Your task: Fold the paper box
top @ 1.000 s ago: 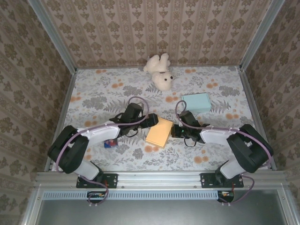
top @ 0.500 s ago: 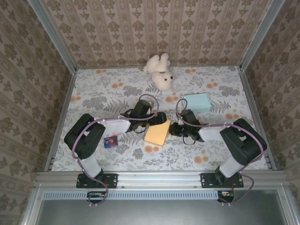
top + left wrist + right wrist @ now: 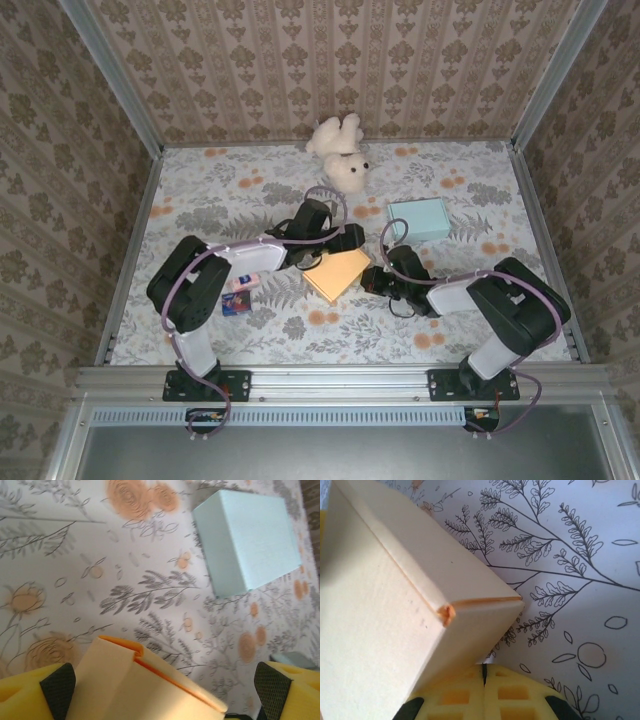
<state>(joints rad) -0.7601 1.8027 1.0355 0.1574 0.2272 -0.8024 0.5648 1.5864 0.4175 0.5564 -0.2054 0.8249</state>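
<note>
Floral tabletop [image 3: 200, 205], seen from above. A small packet [image 3: 236, 303] lies beside the left arm. The left gripper [image 3: 343, 240] is released, jaws spread wide at the far end of the box [image 3: 337, 274]; in the wrist view its yellow fingers [image 3: 25, 692] stand either side of the box [image 3: 145, 685], the right-hand one clear of it. The box, cream with orange seams, lies mid-tabletop between the two arms. The right gripper [image 3: 373, 278] is clenched, its tips [image 3: 484, 682] pressed together just beside a corner of the box [image 3: 390, 620]. A teal box [image 3: 418, 218] sits beyond, apart; a bear [image 3: 340, 152] lies at the far edge.
</note>
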